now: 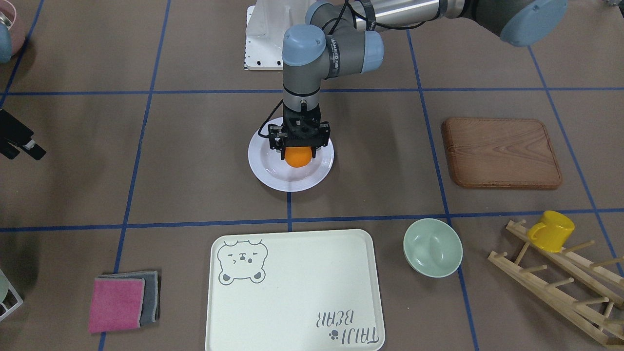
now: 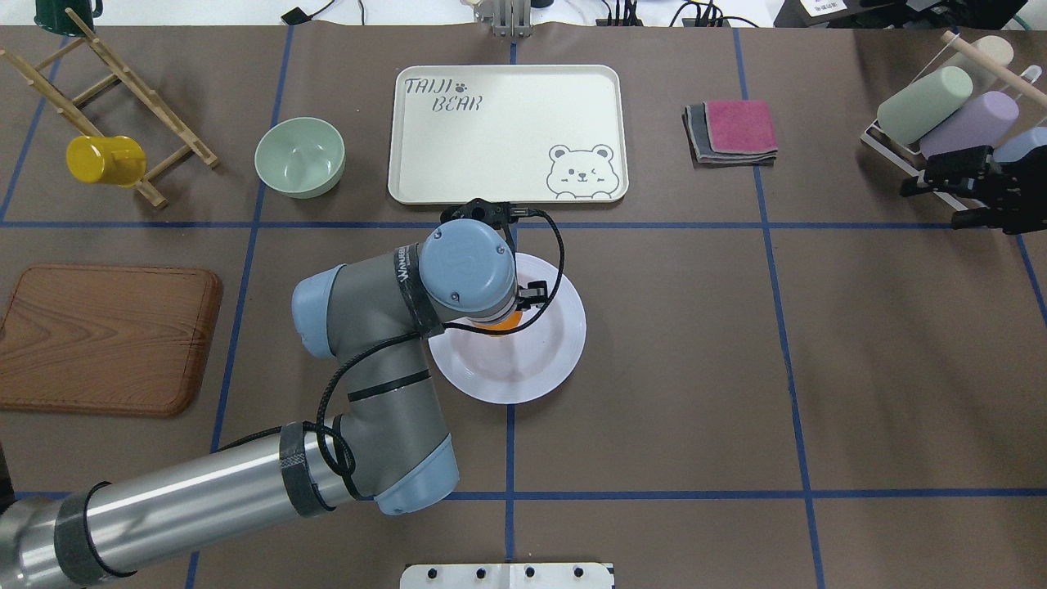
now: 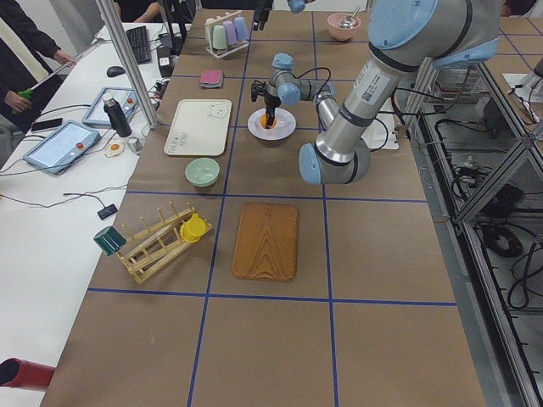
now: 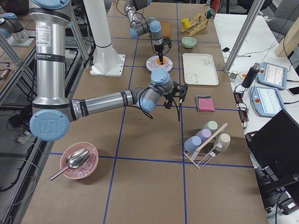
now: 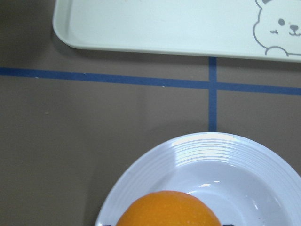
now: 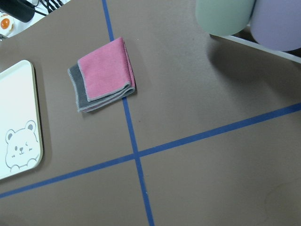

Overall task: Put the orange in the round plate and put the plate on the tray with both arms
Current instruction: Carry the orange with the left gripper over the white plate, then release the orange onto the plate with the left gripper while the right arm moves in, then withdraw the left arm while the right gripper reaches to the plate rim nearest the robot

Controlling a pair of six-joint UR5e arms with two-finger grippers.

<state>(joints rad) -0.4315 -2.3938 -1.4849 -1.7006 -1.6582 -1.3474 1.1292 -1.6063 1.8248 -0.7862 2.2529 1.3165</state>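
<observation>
The orange point(image 1: 298, 158) sits low in the sunken centre of the white round plate point(image 1: 292, 183), mid-table. My left gripper point(image 1: 297, 155) points straight down over the plate, its fingers shut against both sides of the orange. In the left wrist view the orange point(image 5: 167, 209) fills the bottom edge, with the plate point(image 5: 202, 150) under it. From overhead my left wrist hides most of the orange point(image 2: 501, 322). The cream tray point(image 2: 491, 139) with the bear drawing lies bare just beyond the plate point(image 2: 540, 368). My right gripper point(image 2: 932, 204) hovers open at the table's right side, far from the plate.
A pale-green bowl point(image 2: 299, 157) stands left of the tray. A wooden rack holding a yellow mug point(image 2: 105, 159) and a wooden board point(image 2: 106, 339) lie further left. Folded pink and grey cloths point(image 2: 732, 131) and a rack of cups point(image 2: 941, 114) are on the right.
</observation>
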